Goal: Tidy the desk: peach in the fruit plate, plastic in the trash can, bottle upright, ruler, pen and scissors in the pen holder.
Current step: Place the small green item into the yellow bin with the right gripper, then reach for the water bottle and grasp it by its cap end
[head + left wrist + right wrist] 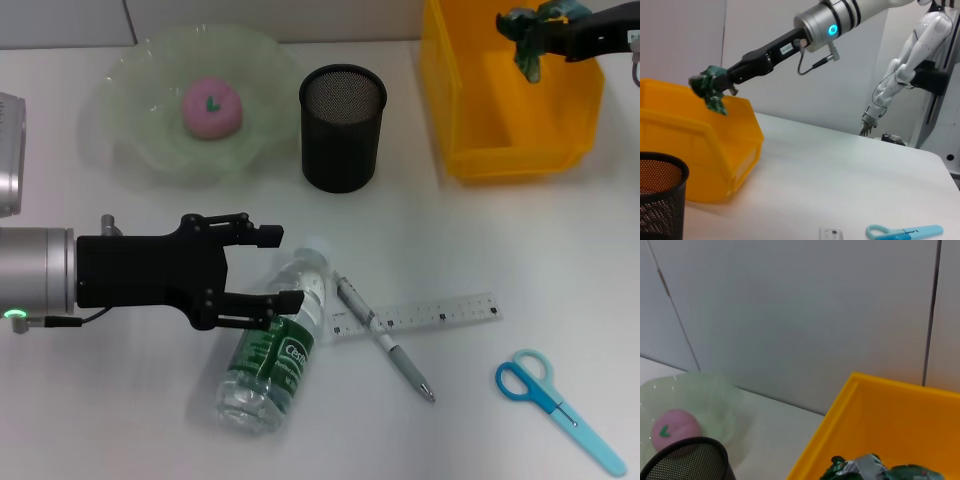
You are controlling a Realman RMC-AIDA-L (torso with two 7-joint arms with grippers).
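The pink peach (210, 105) lies in the pale green fruit plate (130, 90). Over the yellow trash can (510, 150), my right gripper (540, 35) is shut on crumpled green plastic (524, 52); the left wrist view shows that plastic (710, 91) hanging above the bin's rim. A clear bottle (275, 345) with a green label lies on its side. My left gripper (285, 268) is open at the bottle's neck end, its lower finger over the bottle. The ruler (430, 313), pen (385, 338) and blue scissors (555, 395) lie on the desk. The black mesh pen holder (342, 125) stands upright.
The pen lies across the ruler's left end, close beside the bottle's cap. The pen holder stands between the plate and the yellow bin. A wall rises behind the desk. Another white robot (905, 70) stands beyond the desk's far edge.
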